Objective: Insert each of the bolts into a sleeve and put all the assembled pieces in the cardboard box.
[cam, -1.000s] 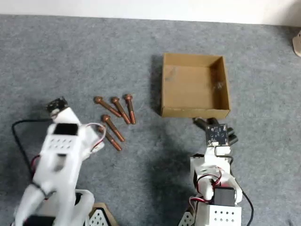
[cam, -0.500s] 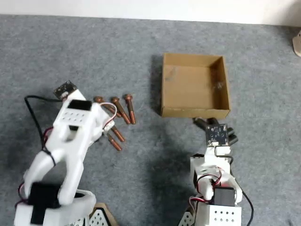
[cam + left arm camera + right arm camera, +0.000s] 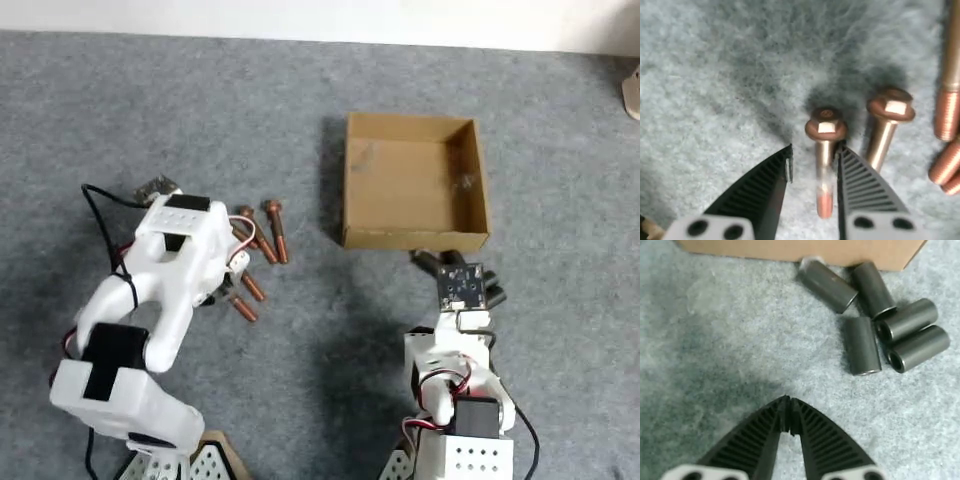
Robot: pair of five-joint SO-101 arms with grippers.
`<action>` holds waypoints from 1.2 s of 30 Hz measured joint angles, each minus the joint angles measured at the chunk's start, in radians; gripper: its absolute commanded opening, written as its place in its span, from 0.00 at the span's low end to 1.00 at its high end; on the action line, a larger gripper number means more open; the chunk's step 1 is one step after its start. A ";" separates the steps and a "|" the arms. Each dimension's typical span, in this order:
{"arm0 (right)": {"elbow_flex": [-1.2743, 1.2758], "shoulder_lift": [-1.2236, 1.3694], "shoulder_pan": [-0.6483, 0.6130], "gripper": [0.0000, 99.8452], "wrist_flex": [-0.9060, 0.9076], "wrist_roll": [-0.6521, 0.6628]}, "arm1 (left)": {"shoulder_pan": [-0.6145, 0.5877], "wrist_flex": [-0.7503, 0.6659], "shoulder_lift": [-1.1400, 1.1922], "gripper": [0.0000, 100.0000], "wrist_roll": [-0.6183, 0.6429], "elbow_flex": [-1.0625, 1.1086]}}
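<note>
Nothing assembled yet. Your left gripper [image 3: 814, 157], jaws apart, straddles one copper-coloured hex-head bolt [image 3: 826, 127]; five dark metal sleeves [image 3: 860, 345] lie ahead of your closed, empty right gripper [image 3: 790, 420].

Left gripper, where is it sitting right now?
In its wrist view the left gripper is open astride one bolt on the grey carpet, a second bolt lying just beside it.
</note>
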 measured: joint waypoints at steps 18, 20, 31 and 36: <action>0.000 0.000 0.011 0.00 -0.163 0.000 | 0.012 -0.003 0.118 0.02 0.000 -0.068; 0.000 0.000 0.029 0.00 -0.198 0.000 | 0.011 -0.003 0.121 0.00 0.000 -0.075; 0.000 0.000 0.087 0.00 -0.341 -0.120 | 0.009 -0.003 0.121 0.01 0.000 -0.077; 0.000 0.000 0.084 0.00 -0.319 -0.160 | 0.009 -0.003 0.121 0.01 0.000 -0.077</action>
